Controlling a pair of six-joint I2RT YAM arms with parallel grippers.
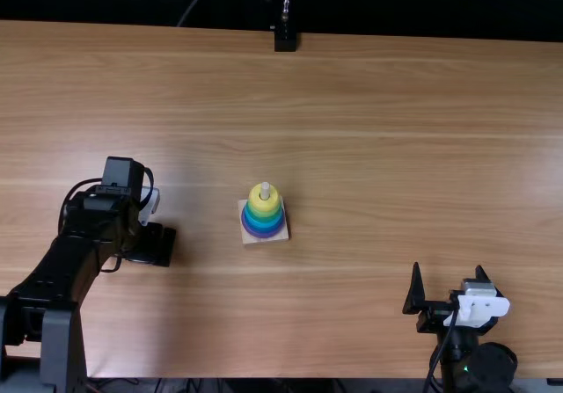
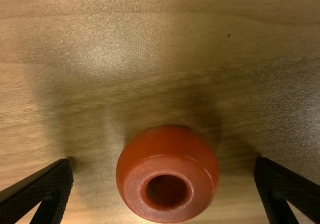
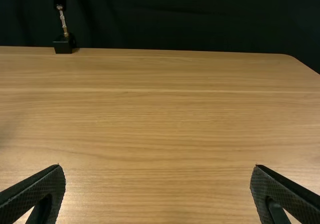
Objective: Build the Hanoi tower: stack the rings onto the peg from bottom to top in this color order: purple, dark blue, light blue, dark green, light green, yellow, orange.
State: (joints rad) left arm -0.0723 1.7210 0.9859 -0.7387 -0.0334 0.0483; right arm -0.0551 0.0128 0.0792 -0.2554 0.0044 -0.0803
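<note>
Left end effector point(image 2: 164, 166), a pair of flat black fingers, points down over the left part of the desk with its fingers well apart, one on either side of the last loose ring, presumably so that they can close evenly on its round wall. The right end effector point(image 1: 449, 268), also spread, rests near the near right edge, probably to leave the middle free for the other arm. Beneath everything lies the light brown wooden desk point(image 1: 369, 103). A little left of its middle, the square pale base point(image 1: 250, 238) carries the tapering stack: the wide purple ring point(image 1: 264, 234) at the bottom, blues and greens above, and the small yellow ring point(image 1: 254, 205) on top. That order looks right, broadest below for steadiness. Smaller again, the glossy orange ring point(image 2: 167, 139) sits on the desk, its hole facing up, so it could be lifted straight without turning. Narrowest is the pale upright peg point(image 1: 265, 191), its tip rising above the yellow, left bare for that final piece.
</note>
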